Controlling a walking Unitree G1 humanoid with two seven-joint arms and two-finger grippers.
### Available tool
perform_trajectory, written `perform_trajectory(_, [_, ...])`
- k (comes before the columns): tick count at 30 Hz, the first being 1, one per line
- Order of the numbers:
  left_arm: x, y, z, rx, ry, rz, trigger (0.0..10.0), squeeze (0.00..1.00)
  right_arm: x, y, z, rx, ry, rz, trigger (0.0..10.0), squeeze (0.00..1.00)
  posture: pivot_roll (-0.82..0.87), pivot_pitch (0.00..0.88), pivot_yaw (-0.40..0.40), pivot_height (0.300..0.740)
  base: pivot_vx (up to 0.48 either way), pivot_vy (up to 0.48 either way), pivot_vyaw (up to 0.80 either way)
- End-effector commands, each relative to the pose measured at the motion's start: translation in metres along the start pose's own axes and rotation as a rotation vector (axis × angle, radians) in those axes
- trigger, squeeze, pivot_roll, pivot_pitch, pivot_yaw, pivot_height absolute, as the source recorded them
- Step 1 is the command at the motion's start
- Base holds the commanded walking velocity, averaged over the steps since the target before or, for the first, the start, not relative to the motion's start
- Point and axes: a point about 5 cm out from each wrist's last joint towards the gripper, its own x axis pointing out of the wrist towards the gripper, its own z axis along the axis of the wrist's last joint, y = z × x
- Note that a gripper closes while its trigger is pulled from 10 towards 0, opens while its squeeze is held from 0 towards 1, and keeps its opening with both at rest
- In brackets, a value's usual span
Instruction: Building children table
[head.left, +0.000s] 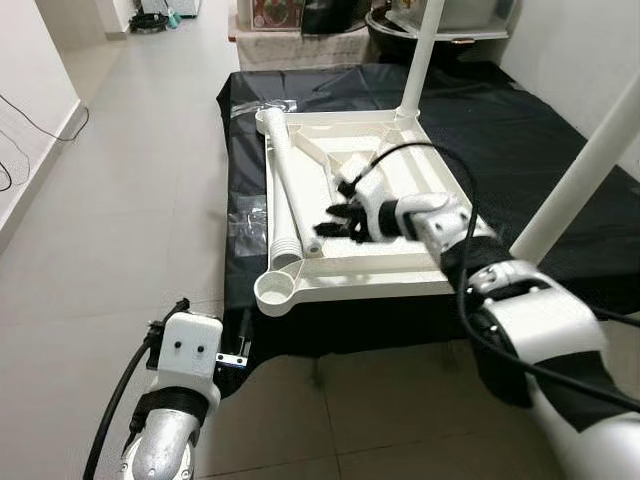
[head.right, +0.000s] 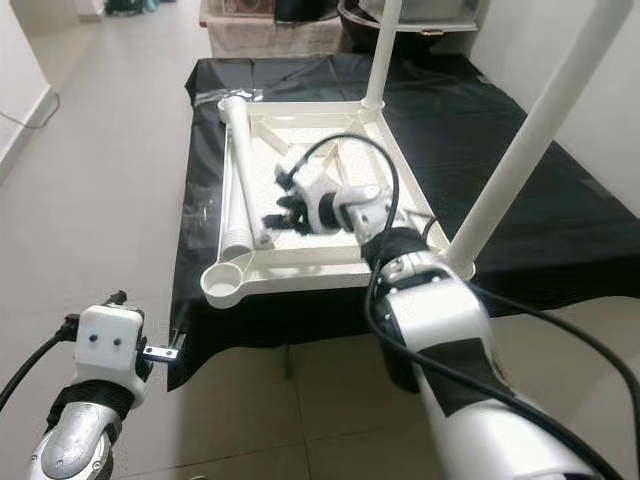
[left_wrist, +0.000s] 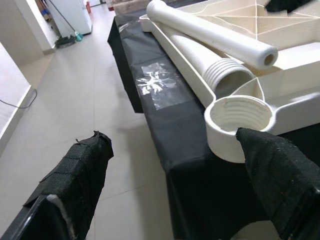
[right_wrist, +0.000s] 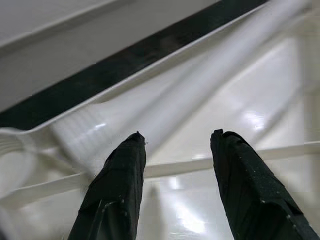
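An upturned white table top (head.left: 400, 272) lies on a black-covered surface. Two white legs stand screwed in, at its far right corner (head.left: 420, 55) and near right corner (head.left: 585, 170). Two loose legs (head.left: 285, 185) lie together along its left rim; one shows a ribbed threaded end (left_wrist: 230, 75), the other a plain end (left_wrist: 267, 56). The near left corner socket (head.left: 275, 290) holds nothing. My right gripper (head.left: 335, 224) is open inside the top, just beside the loose legs' near ends, holding nothing. Low at the near left, my left gripper (left_wrist: 170, 137) is open and faces the socket (left_wrist: 240, 117).
Black cloth (head.left: 245, 150) drapes over the surface's left edge, with clear tape (left_wrist: 157, 80) on it. Open tiled floor (head.left: 130, 200) stretches to the left. A cable (head.left: 30, 120) runs along the left wall. Furniture (head.left: 300, 25) stands beyond the far edge.
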Motion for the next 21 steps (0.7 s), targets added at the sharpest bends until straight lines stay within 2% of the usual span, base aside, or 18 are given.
perform_trajectory(1, [-0.002,-0.003,-0.001,0.006,0.017,0.001,10.0,0.0,0.002,0.002,-0.004,-0.006,0.04,0.006,10.0,0.0,0.02,0.133,-0.051,0.74,0.0,0.0,0.0])
perform_trajectory(3, [-0.002,-0.003,-0.002,0.003,0.021,0.003,10.0,0.0,0.001,0.002,-0.004,-0.026,0.055,0.037,10.0,0.0,0.02,0.141,-0.056,0.74,0.0,0.0,0.0])
perform_trajectory(6, [-0.004,-0.004,-0.004,-0.001,0.033,0.007,10.0,0.0,-0.005,0.004,-0.007,-0.115,0.139,0.152,10.0,0.0,0.02,0.156,-0.061,0.74,0.0,0.0,0.0])
perform_trajectory(8, [-0.004,-0.004,-0.004,-0.001,0.033,0.007,10.0,0.0,-0.005,0.004,-0.007,-0.115,0.139,0.152,10.0,0.0,0.02,0.156,-0.061,0.74,0.0,0.0,0.0])
perform_trajectory(9, [-0.005,-0.004,-0.005,-0.002,0.036,0.008,10.0,0.0,-0.006,0.004,-0.01,-0.149,0.17,0.18,10.0,0.0,0.02,0.161,-0.061,0.74,0.0,0.0,0.0])
perform_trajectory(13, [-0.009,-0.005,-0.006,-0.009,0.051,0.009,10.0,0.0,-0.006,0.003,-0.02,-0.257,0.287,0.169,10.0,0.0,0.02,0.183,-0.063,0.74,0.0,0.0,0.0])
perform_trajectory(15, [-0.009,-0.005,-0.006,-0.009,0.051,0.009,10.0,0.0,-0.006,0.003,-0.02,-0.257,0.287,0.169,10.0,0.0,0.02,0.183,-0.063,0.74,0.0,0.0,0.0])
perform_trajectory(16, [-0.012,-0.007,-0.006,-0.013,0.059,0.01,10.0,0.0,-0.005,0.007,-0.025,-0.301,0.341,0.222,10.0,0.0,0.02,0.195,-0.068,0.74,0.0,0.0,0.0])
perform_trajectory(21, [-0.015,-0.008,-0.007,-0.02,0.069,0.013,10.0,0.0,-0.003,0.011,-0.029,-0.341,0.383,0.26,10.0,0.0,0.01,0.204,-0.072,0.74,0.0,0.0,0.0])
